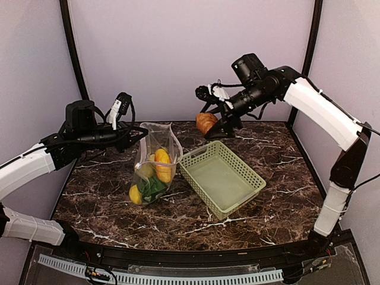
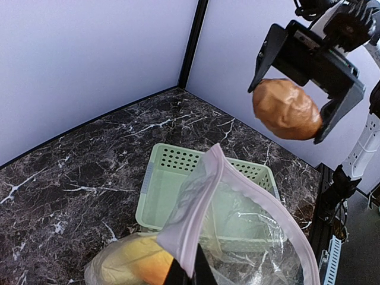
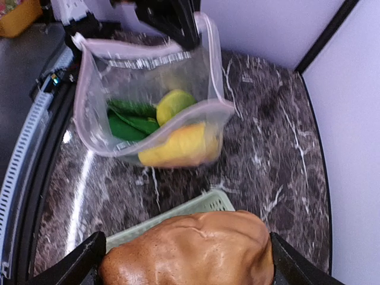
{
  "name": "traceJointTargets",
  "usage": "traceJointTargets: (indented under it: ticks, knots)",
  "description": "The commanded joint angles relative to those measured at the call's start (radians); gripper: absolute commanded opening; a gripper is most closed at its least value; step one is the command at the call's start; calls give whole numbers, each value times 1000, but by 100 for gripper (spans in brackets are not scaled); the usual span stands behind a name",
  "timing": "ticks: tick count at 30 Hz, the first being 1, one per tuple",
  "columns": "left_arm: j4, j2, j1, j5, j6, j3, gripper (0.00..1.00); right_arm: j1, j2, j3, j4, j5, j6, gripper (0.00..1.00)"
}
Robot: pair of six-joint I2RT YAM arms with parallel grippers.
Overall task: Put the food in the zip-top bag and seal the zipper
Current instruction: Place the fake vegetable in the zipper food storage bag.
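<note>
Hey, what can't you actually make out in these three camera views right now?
Left wrist: the left gripper is cut off by the bottom edge; only its tips on the zip-top bag show.
Right wrist: the croissant hides most of the basket.
Top external: food in the bag overlaps, so the piece count is unclear.

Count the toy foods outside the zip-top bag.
1: the brown croissant, held aloft by the right gripper beyond the pale green basket. The others seen lie inside the zip-top bag; one could hide behind it.
</note>
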State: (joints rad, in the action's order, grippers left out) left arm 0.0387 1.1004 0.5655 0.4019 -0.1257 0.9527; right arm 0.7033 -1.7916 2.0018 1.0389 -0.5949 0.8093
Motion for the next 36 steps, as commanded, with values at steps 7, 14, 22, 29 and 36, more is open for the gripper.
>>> traceJointTargets:
  ticks: [7, 14, 22, 29, 36]
  knots:
    - [-20, -10, -3, -4, 17, -8, 1, 152, -82, 169, 50, -259, -72, 64]
    - [-22, -9, -3, 7, 12, -6, 1, 220, -171, 230, -40, -122, -159, 62]
    - [-21, -17, -3, 7, 12, -6, 1, 268, -291, 312, -147, 124, -247, 87]
    - [-19, -26, -3, -3, 16, -7, 1, 271, -174, 244, -142, 78, -222, 99]
    - [-16, -24, -3, 1, 14, -5, 1, 295, -85, 82, 3, 17, 6, 90]
